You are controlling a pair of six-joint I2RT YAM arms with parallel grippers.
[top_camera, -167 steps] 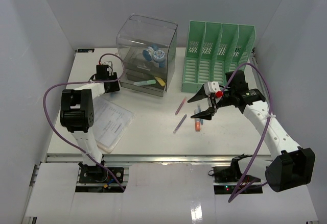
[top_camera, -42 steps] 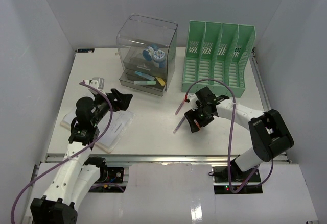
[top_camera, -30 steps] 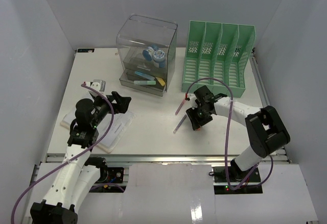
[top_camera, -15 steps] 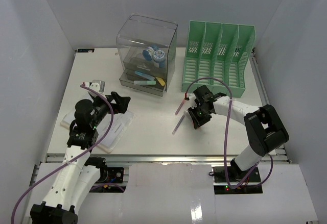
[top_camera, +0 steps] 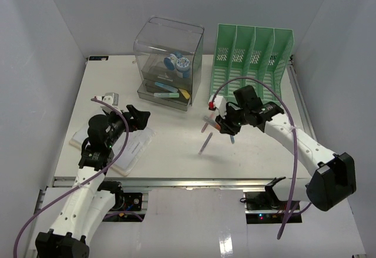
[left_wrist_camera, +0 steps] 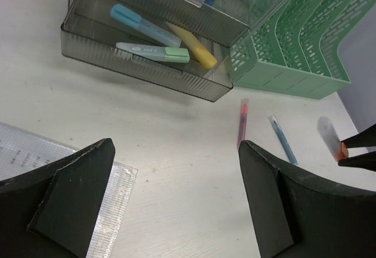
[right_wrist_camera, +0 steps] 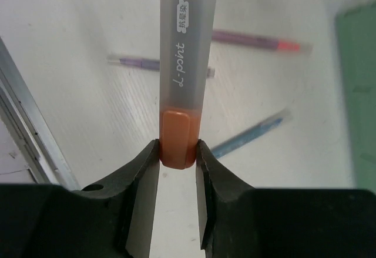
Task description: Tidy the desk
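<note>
Desk lies white and wide under both arms, with pens loose near its middle. The right claw pinches an orange-capped marker by its cap end, seemingly lifted off the surface, while the left claw hangs spread wide, facing the drawer. I'd say it wants a firm pinch, a path clear of the pens, and the marker laid lengthwise in the drawer.

Top: high behind the arm bases, tilted down and forward, far enough to take in the whole table.
Left wrist: high, facing box and rack.
Right wrist: very near, looking down on the table.
Shared: pink pen in all three; marker in both wrist views.
</note>
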